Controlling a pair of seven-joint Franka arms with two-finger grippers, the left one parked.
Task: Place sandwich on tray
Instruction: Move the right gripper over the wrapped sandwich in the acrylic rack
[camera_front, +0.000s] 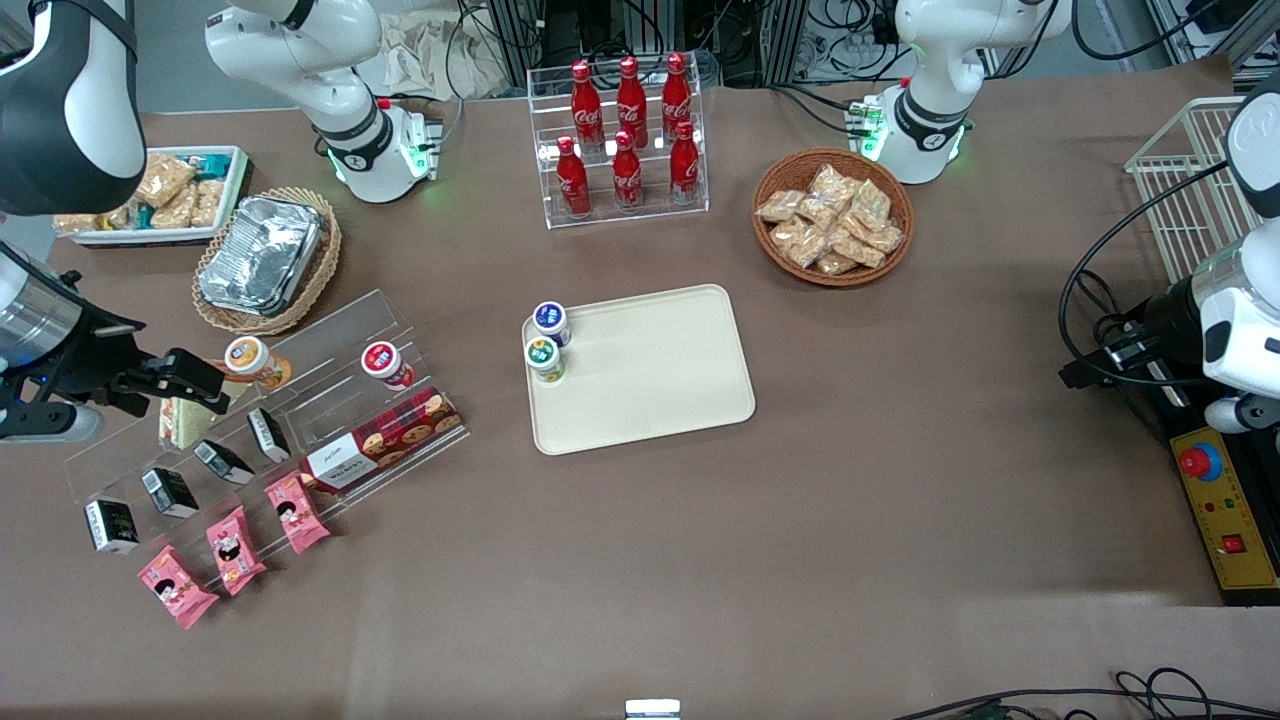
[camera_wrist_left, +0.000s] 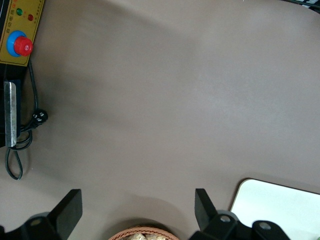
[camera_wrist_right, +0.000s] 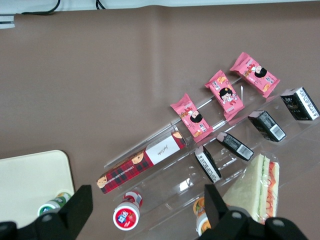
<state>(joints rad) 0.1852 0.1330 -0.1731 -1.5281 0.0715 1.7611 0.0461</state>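
The working arm is round and white with black rings and a shiny silver part — green lights glow at its base. Its pincer (camera_front: 170, 385) is black.

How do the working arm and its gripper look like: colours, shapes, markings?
The working arm has glossy white rounded shells, black joint bands and a green light at its base. Its gripper, above the sandwich, is matte black and angular, on a silver cylindrical wrist.

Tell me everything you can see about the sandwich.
The sandwich is a triangular wedge of white bread with red, orange and green filling layers along its cut side. It lies on the clear acrylic stepped rack, beside small black cartons. The open gripper hovers just above it, not gripping yet.
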